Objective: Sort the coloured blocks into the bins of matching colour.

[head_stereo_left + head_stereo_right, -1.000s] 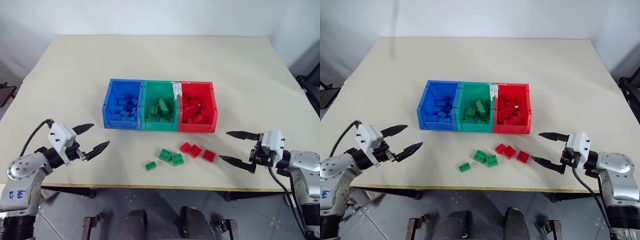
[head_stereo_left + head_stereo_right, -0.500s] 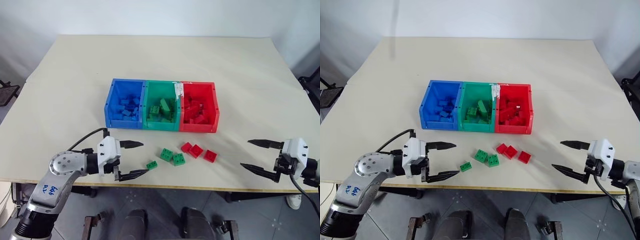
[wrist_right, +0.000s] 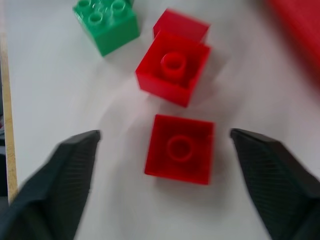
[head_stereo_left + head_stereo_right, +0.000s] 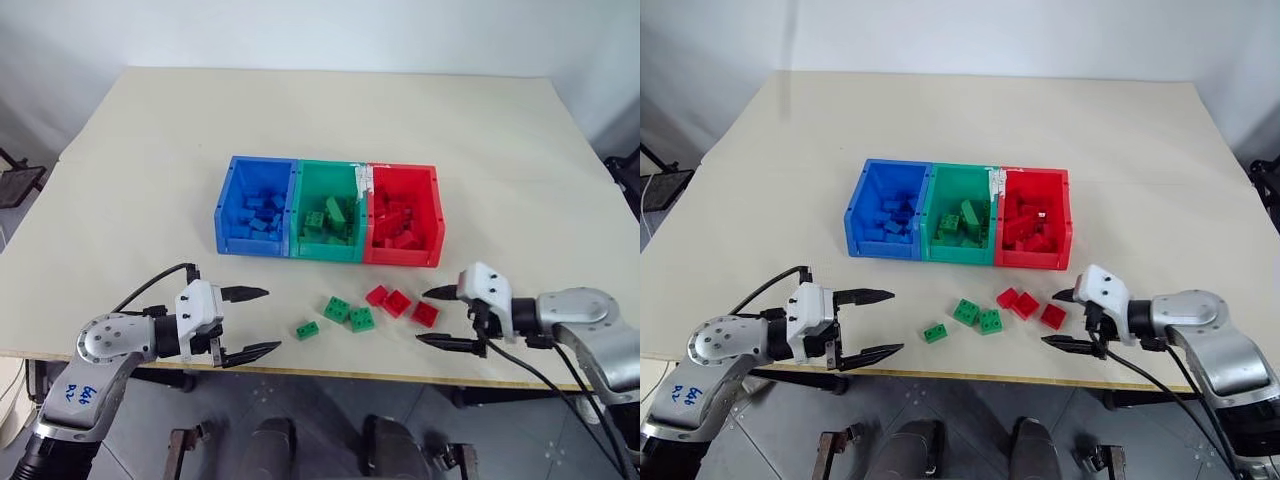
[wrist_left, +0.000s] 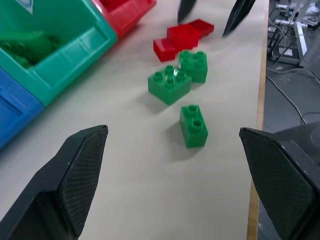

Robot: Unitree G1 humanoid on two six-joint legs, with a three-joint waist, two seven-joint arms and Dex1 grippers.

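In the right wrist view the red bin (image 3: 300,30) was cut off at the frame's edge and blurred. The bricks inside the blue bin (image 4: 256,207), green bin (image 4: 328,212) and red bin lay heaped, too jumbled to count. The bins stood joined in a row mid-worktop (image 4: 150,170).

Six loose bricks lay near the front edge: a small green brick (image 4: 306,329) nearest the left tool, two green bricks (image 4: 348,313) touching, then two red bricks (image 4: 387,299) touching and a third red brick (image 4: 425,313) beside them.

The left tool (image 4: 255,322) was wide open and empty, pointing at the small green brick. A second earlier it sat farther toward the left edge.

The right tool (image 4: 437,318) had swung in from the right edge; its jaws, narrower than before yet apart, flanked the third red brick without touching it.
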